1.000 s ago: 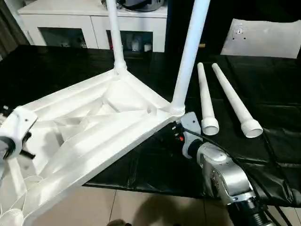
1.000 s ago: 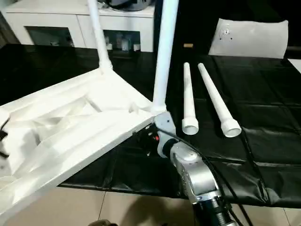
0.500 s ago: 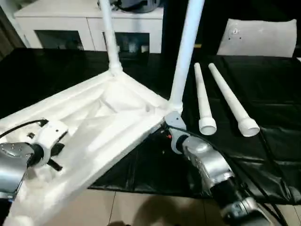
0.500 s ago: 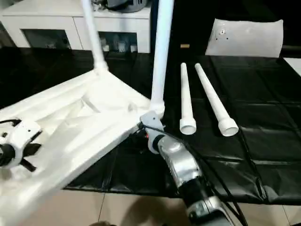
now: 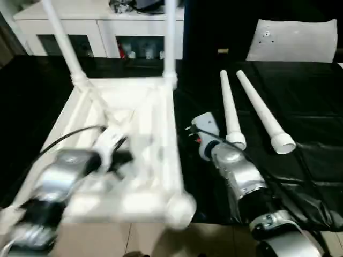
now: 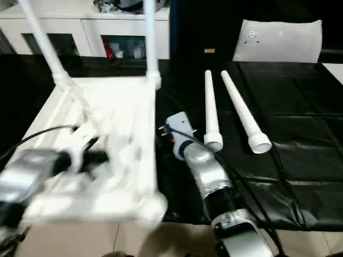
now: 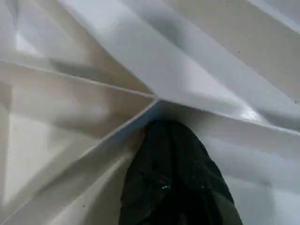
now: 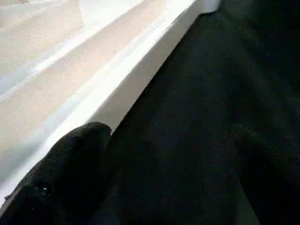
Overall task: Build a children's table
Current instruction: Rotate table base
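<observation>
The white tabletop (image 5: 155, 123) lies upside down on the black work table, ribbed underside up. Two white legs (image 5: 63, 45) (image 5: 170, 37) stand in its far corner sockets. Two loose legs (image 5: 230, 110) (image 5: 262, 115) lie side by side to its right. My left gripper (image 5: 124, 157) is over the ribbed underside, and the ribs (image 7: 93, 70) are right up against it in the left wrist view. My right gripper (image 5: 192, 133) is by the tabletop's right edge (image 8: 117, 84), low over the black cover.
A white glass-door cabinet (image 5: 102, 27) stands behind the work table (image 5: 311, 107). A white flat panel (image 5: 295, 40) lies at the back right. The tabletop's near corner (image 5: 179, 209) reaches the work table's front edge, with floor tiles (image 5: 214, 241) below.
The tabletop has swung from a tilted, diagonal pose to lying flat and square. My left arm has moved in over its underside. My right gripper now sits beside the right edge.
</observation>
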Robot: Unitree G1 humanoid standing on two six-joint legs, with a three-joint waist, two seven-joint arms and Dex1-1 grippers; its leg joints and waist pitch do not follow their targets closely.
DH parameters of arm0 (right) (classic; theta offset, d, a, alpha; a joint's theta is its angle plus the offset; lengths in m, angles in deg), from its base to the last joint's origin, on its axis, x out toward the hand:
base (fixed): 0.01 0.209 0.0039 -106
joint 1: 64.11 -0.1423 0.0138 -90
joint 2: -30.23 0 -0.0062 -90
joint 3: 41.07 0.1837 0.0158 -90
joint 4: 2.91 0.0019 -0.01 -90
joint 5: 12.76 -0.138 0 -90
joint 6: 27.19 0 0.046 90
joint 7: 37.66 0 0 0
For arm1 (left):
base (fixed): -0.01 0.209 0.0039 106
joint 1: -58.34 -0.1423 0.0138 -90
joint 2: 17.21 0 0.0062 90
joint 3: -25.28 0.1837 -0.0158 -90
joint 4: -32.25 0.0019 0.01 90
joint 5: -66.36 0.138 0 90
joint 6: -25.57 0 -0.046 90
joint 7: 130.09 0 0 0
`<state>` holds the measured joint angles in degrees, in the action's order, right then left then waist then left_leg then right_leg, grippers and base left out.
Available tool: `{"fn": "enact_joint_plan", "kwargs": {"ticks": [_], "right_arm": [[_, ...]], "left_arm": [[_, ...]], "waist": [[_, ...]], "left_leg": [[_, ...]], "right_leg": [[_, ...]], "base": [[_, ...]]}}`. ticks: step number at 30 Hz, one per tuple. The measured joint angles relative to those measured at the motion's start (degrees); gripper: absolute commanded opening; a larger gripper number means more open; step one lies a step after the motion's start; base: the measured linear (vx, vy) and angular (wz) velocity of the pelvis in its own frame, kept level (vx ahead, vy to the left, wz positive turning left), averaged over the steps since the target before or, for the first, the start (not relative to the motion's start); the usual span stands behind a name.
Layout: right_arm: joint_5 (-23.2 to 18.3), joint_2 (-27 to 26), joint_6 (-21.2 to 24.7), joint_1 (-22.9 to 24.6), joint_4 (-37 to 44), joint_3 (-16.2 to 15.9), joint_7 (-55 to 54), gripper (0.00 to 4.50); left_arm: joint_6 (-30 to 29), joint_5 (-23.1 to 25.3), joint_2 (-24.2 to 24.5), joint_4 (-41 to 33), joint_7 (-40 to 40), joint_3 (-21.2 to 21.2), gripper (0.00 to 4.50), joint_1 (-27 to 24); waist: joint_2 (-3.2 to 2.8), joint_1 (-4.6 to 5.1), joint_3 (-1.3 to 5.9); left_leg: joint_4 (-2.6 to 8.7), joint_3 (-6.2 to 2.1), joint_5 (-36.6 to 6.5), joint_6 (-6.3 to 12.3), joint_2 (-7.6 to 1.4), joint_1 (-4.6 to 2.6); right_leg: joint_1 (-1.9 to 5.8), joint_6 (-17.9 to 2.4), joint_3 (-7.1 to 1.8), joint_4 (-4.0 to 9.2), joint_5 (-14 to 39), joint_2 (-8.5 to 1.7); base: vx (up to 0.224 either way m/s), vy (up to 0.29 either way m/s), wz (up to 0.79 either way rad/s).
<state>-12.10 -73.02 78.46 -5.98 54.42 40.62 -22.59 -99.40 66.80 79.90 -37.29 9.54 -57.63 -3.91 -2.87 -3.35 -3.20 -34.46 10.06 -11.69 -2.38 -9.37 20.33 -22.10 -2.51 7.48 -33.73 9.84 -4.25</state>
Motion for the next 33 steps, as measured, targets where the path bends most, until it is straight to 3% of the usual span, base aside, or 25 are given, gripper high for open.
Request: {"fn": "enact_joint_plan", "kwargs": {"ticks": [6,9,12,18,19,24,27,33], "right_arm": [[1.4,0.8,-1.2,-2.8,0.4,2.1,-5.6,4.50],[1.6,2.1,2.0,-6.5,0.6,4.4,-8.6,4.50],[0.6,3.6,5.3,-9.1,-0.9,6.9,-9.0,4.50],[-0.6,6.8,5.5,-15.8,-13.4,9.8,-10.4,4.50],[-0.9,7.3,5.7,-17.4,-16.7,10.2,-10.2,4.50],[-0.9,8.4,6.3,-20.2,-23.9,10.9,-10.3,4.50],[-0.9,8.8,6.1,-21.5,-28.5,11.8,-10.4,4.50],[-2.7,8.9,5.2,-24.6,-35.0,14.3,-9.2,4.50]], "left_arm": [[10.3,2.6,-4.8,12.5,10.3,0.1,0.03,8.8],[16.9,2.8,-6.3,17.7,15.0,-1.2,0.03,12.4],[19.8,1.8,-7.0,17.9,15.0,-3.0,0.03,12.4],[17.3,-2.0,-5.8,5.2,7.3,-3.0,0.53,4.8],[15.9,-3.2,-4.0,-0.3,4.7,-2.2,0.67,1.9],[13.0,-6.9,0.5,-13.5,-2.3,0.7,0.87,-4.6],[10.5,-8.3,3.7,-21.2,-6.0,2.3,1.25,-8.2],[4.3,-9.5,6.2,-30.6,-9.1,4.3,1.64,-12.0]], "waist": [[0.00,0.00,0.00],[0.00,-0.01,0.01],[-0.01,0.01,0.02],[-0.01,0.01,0.01],[-0.01,0.14,0.01],[0.03,-0.33,-0.01],[0.02,-0.39,-0.02],[0.02,-0.32,-0.02]], "left_leg": [[-0.03,0.00,0.0,0.03,0.01,0.31],[-0.06,0.01,0.0,0.04,0.01,0.61],[-0.10,0.02,0.1,0.22,0.01,0.87],[-0.10,0.15,0.2,0.37,-0.06,0.92],[-0.10,0.23,0.2,0.37,-0.11,0.90],[-0.18,0.31,0.2,0.26,-0.11,0.88],[-0.25,0.33,0.1,0.09,-0.11,0.79],[-0.54,0.33,0.1,0.08,-0.11,0.65]], "right_leg": [[-0.27,0.0,-0.01,-0.05,0.0,0.00],[-0.57,0.0,-0.02,-0.14,0.0,-0.01],[-0.91,0.0,-0.06,-0.28,0.0,-0.01],[-1.11,-0.2,-0.09,-0.45,0.1,0.00],[-1.14,-0.2,-0.10,-0.47,0.1,0.00],[-1.17,-0.2,-0.15,-0.66,0.1,-0.01],[-1.13,-0.2,-0.19,-0.75,0.1,-0.01],[-1.06,-0.2,-0.28,-1.12,0.1,-0.05]], "base": [[0.000,0.000,0.00],[0.000,0.000,0.00],[0.000,0.000,0.00],[0.000,0.000,0.00],[0.000,0.000,0.00],[0.000,0.000,0.00],[0.000,0.000,0.00],[0.000,0.000,0.00]]}}
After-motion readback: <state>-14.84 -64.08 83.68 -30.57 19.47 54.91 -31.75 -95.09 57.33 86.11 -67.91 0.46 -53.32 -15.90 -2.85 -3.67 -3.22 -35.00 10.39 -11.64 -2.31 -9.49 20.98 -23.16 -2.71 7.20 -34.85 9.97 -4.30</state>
